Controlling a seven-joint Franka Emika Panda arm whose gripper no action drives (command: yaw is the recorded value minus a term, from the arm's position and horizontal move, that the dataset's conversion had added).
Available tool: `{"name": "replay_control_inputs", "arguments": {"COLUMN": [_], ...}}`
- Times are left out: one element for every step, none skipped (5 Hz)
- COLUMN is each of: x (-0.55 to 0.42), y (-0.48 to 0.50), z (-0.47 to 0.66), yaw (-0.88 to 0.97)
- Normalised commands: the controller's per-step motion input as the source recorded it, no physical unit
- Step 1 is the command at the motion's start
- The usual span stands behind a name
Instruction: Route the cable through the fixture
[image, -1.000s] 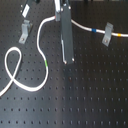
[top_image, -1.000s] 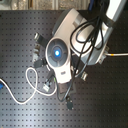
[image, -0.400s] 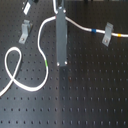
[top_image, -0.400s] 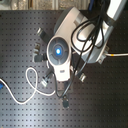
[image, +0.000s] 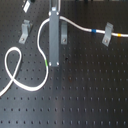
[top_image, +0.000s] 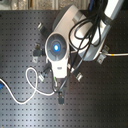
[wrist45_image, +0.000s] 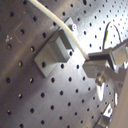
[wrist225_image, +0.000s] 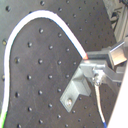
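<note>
One white cable (image: 30, 89) | looped, green band | jaws pinching it

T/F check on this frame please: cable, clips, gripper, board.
1. The cable is white and makes a loop toward the first exterior view's left. True.
2. The board is a bare wooden tabletop. False: it is a dark plate with a regular grid of holes.
3. The cable carries a blue band near a metal clip. True.
4. No metal clips are mounted on the board. False: several grey clips stand on it, such as one at the first exterior view's upper left.
5. The gripper is shut on the cable in the second wrist view. True.
</note>
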Motion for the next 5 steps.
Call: {"name": "replay_control_inputs", "arguments": {"x": [0.010, -0.039, -0.067, -0.099, -0.119], "y": [-0.165, -0.082, 0.078, 0.173, 0.266], "z": [0.28, 0.36, 0.35, 0.51, 0.44], "yaw": [0.03, 0.01, 0.03, 0.00, 0.07]}}
